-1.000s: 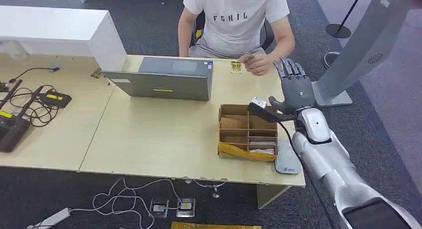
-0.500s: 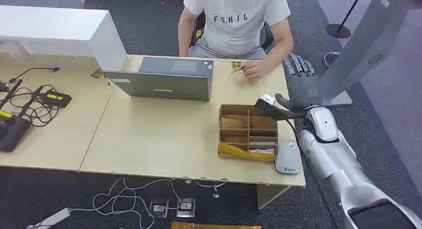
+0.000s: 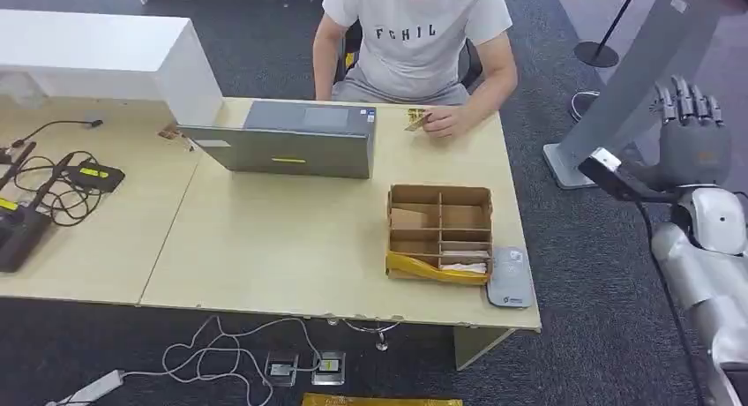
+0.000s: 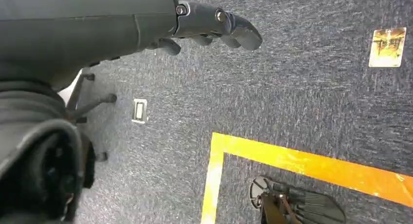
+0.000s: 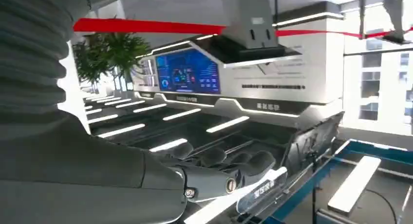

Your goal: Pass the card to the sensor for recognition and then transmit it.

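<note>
My right hand (image 3: 692, 146) is raised off the table's right side, beside a slanted grey stand (image 3: 635, 71), fingers pointing up. It is open and holds nothing; the wrist camera juts out toward the table. In the right wrist view a background sign looks pale with small print, beyond the fingertips (image 5: 229, 165). A flat grey sensor pad (image 3: 509, 281) lies at the table's front right corner, well left of that hand. My left hand (image 4: 214, 24) hangs over the carpet, fingers loosely bent, holding nothing.
A person sits across the table (image 3: 265, 247) and holds a small gold card (image 3: 416, 119). A divided cardboard box (image 3: 439, 234) stands next to the sensor pad. An open grey laptop (image 3: 295, 139) lies at the back; cables and chargers (image 3: 53, 185) are at the left.
My right hand has swung from above the box's right edge out past the table's right side to the grey stand, still empty. The person's hand stays near the gold card.
</note>
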Robot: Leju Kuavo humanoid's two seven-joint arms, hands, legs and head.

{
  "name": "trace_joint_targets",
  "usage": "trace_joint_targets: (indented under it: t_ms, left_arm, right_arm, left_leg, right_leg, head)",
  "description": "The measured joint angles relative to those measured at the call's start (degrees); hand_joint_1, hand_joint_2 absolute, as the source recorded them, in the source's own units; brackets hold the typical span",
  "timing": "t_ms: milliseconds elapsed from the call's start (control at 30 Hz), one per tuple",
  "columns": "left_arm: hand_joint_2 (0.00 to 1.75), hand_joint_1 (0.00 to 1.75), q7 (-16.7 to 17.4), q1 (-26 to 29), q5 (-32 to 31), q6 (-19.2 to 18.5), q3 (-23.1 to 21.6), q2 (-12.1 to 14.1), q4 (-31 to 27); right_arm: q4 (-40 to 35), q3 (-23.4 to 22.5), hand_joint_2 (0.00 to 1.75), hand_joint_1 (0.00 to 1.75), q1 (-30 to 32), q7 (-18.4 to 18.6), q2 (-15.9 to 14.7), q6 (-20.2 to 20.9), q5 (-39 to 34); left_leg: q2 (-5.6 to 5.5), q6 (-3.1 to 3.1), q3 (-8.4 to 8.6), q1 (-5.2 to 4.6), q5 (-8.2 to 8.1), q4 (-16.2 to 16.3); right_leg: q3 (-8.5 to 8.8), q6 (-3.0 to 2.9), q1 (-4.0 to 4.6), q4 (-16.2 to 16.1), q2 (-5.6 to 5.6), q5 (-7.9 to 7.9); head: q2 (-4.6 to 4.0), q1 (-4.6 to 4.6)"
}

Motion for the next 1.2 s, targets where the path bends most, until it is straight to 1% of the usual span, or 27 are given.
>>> trace_joint_targets:
  t_ms: [33, 167, 233, 300, 400, 500, 600, 667, 700, 733, 767, 800, 833, 933, 967, 1033, 1067, 1100, 1133, 1200]
  left_arm:
    - [0.0, 0.0, 0.0, -0.1, 0.04, 0.09, 0.0, 0.02, 0.0]
    - [0.0, 0.0, 0.0, 0.13, 0.57, 0.39, 0.0, 0.17, 0.0]
    - [0.0, 0.0, -0.02, 0.18, 0.65, 0.52, -0.02, 0.39, 0.02]
    - [0.0, 0.0, -0.11, -0.12, 1.0, 0.57, -0.02, 0.48, 0.0]
    - [0.0, 0.0, -0.52, -0.28, 2.34, 0.94, -0.02, 0.46, 0.0]
    - [0.0, 0.0, -2.17, -0.2, 4.09, 1.38, 0.07, 0.42, 0.0]
    - [0.0, 0.0, -3.35, -0.18, 4.98, 1.57, 0.22, 0.52, 0.0]
    - [0.0, 0.0, -3.45, -0.24, 5.2, 1.68, 0.22, 0.85, 0.02]
    - [0.0, 0.0, -3.43, -0.29, 5.16, 1.66, 0.24, 0.94, 0.02]
    - [0.0, 0.0, -3.43, -0.31, 5.16, 1.62, 0.24, 1.07, 0.02]
    - [0.0, 0.0, -3.45, -0.31, 5.16, 1.53, 0.24, 1.41, 0.02]
    - [0.0, 0.0, -3.43, -0.29, 5.29, 1.44, 0.24, 1.68, 0.02]
    - [0.0, 0.0, -3.43, -0.25, 5.38, 1.33, 0.24, 1.92, 0.02]
    - [0.0, 0.0, -3.43, -0.12, 6.51, 0.86, 0.28, 2.58, 0.06]
    - [0.0, 0.0, -3.5, -0.18, 7.0, -0.01, 0.42, 2.8, 0.07]
    - [0.0, 0.0, -3.98, -0.2, 8.44, -2.83, 0.85, 2.84, 0.07]
    - [0.0, 0.0, -4.42, -0.12, 9.16, -4.16, 1.16, 2.84, 0.07]
    - [0.0, 0.0, -4.68, -0.06, 9.95, -5.32, 1.58, 2.8, 0.07]
    - [0.0, 0.0, -4.72, -0.03, 10.38, -5.88, 1.86, 2.71, 0.07]
    - [0.0, 0.0, -4.83, -0.02, 10.75, -6.23, 2.12, 2.67, 0.07]
  right_arm:
    - [0.63, -0.77, 1.75, 0.0, 0.41, -0.15, -1.18, 0.0, -0.28]
    - [2.44, -6.79, 1.75, 0.0, 4.16, -0.37, -6.96, -0.11, 0.5]
    - [2.75, -8.87, 1.75, 0.0, 5.66, -0.31, -8.41, -0.11, 0.88]
    - [3.49, -10.75, 1.75, 0.0, 6.85, 0.68, -9.5, -0.11, 2.44]
    - [5.07, -13.95, 1.75, 0.0, 10.04, 2.74, -11.04, -0.15, 4.57]
    - [6.4, -18.85, 1.75, 0.0, 16.6, 5.06, -11.67, -0.2, 4.83]
    - [7.41, -24.22, 1.75, 0.0, 23.85, 6.52, -11.18, -0.22, 4.24]
    - [7.78, -27.29, 1.75, 0.0, 27.41, 6.21, -10.55, -0.24, 4.91]
    - [8.04, -28.96, 1.75, 0.0, 29.11, 5.79, -10.33, -0.24, 5.8]
    - [8.41, -31.09, 1.75, 0.0, 30.94, 5.51, -9.92, -0.22, 6.71]
    - [8.7, -32.71, 1.75, 0.0, 32.7, 5.36, -9.54, -0.24, 7.15]
    - [9.2, -35.48, 1.75, 0.0, 34.36, 5.4, -8.72, -0.22, 7.56]
    - [9.44, -36.75, 1.75, 0.0, 35.69, 5.62, -8.32, -0.22, 7.63]
    - [11.22, -44.0, 1.75, 0.0, 37.48, 7.37, -4.9, 0.04, 7.74]
    - [12.06, -45.95, 1.75, 0.0, 37.98, 8.29, -3.79, 0.74, 7.67]
    - [14.56, -51.09, 1.75, 0.0, 38.67, 11.62, -0.23, 4.1, 6.05]
    - [15.65, -53.51, 1.75, 0.0, 39.04, 14.09, 1.85, 5.87, 4.72]
    - [16.74, -56.16, 1.75, 0.0, 39.51, 17.04, 4.58, 7.63, 3.08]
    - [17.4, -58.04, 1.75, 0.0, 40.05, 19.02, 6.72, 8.53, 2.27]
    - [18.49, -61.16, 1.75, 0.0, 40.55, 20.24, 9.67, 9.14, 1.57]
  left_leg:
    - [-0.02, 0.01, 0.03, 0.0, 0.0, 0.02]
    - [-0.28, 0.03, -0.11, 0.03, 0.01, 0.02]
    - [0.01, 0.02, -0.12, 0.02, -0.01, 0.0]
    - [0.2, 0.07, -0.02, 0.03, -0.05, 0.0]
    - [0.06, 0.07, 0.0, 0.09, -0.05, 0.0]
    - [-0.09, 0.07, 0.0, 0.22, -0.05, 0.01]
    - [-0.22, 0.07, -0.15, 0.21, -0.06, -0.02]
    - [-0.12, 0.01, -0.1, 0.23, -0.11, -0.02]
    - [-0.11, 0.01, -0.07, 0.25, -0.11, -0.02]
    - [-0.12, 0.01, -0.07, 0.25, -0.11, -0.03]
    - [-0.13, 0.01, -0.05, 0.26, -0.11, -0.03]
    - [-0.16, 0.01, -0.05, 0.3, -0.11, -0.04]
    - [-0.19, 0.01, -0.09, 0.32, -0.11, -0.04]
    - [0.04, -0.13, 0.02, 0.33, -0.19, -0.07]
    - [0.13, -0.13, 0.11, 0.39, -0.19, -0.07]
    - [0.17, -0.14, 0.13, 0.5, -0.2, -0.07]
    - [0.17, -0.14, 0.13, 0.56, -0.2, -0.07]
    - [0.17, -0.15, 0.11, 0.56, -0.2, -0.07]
    - [0.18, -0.16, 0.11, 0.53, -0.2, -0.07]
    - [0.28, -0.23, 0.13, 0.53, -0.23, -0.08]
  right_leg:
    - [-0.03, 0.0, 0.0, -0.01, -0.01, 0.0]
    - [0.07, 0.02, 0.03, -0.01, -0.27, -0.03]
    - [-0.04, 0.02, 0.03, 0.0, 0.01, -0.02]
    - [-0.05, 0.02, 0.03, 0.0, 0.18, -0.02]
    - [0.01, 0.02, 0.09, -0.01, 0.04, -0.02]
    - [0.12, 0.01, 0.22, -0.08, -0.09, -0.04]
    - [0.1, 0.01, 0.21, -0.06, -0.23, -0.08]
    - [0.03, 0.01, 0.23, -0.06, -0.12, -0.08]
    - [0.06, -0.01, 0.26, -0.06, -0.12, -0.09]
    - [0.06, -0.02, 0.25, -0.06, -0.13, -0.1]
    - [0.06, -0.08, 0.27, -0.06, -0.14, -0.14]
    - [0.09, -0.12, 0.3, -0.07, -0.16, -0.17]
    - [0.12, -0.13, 0.34, -0.05, -0.19, -0.19]
    - [0.07, -0.14, 0.34, -0.01, 0.05, -0.18]
    - [0.11, -0.15, 0.39, -0.02, 0.13, -0.19]
    - [0.19, -0.19, 0.52, -0.03, 0.17, -0.21]
    - [0.19, -0.19, 0.56, -0.03, 0.18, -0.22]
    - [0.18, -0.2, 0.56, -0.02, 0.2, -0.21]
    - [0.16, -0.2, 0.53, -0.01, 0.24, -0.21]
    - [0.11, -0.21, 0.52, 0.04, 0.29, -0.21]
  head:
    - [0.0, 0.07]
    - [0.0, 0.07]
    - [0.0, 0.04]
    - [0.0, 0.02]
    - [0.0, 0.04]
    - [0.0, 0.09]
    - [0.0, 0.04]
    - [0.0, -0.04]
    - [0.0, 0.13]
    - [0.0, -0.04]
    - [0.0, 0.02]
    - [0.0, 0.04]
    - [0.0, 0.04]
    - [0.0, 0.02]
    - [0.0, 0.0]
    - [0.0, 0.11]
    - [0.0, 0.04]
    - [0.0, 0.07]
    - [0.0, 0.02]
    - [0.0, 0.02]
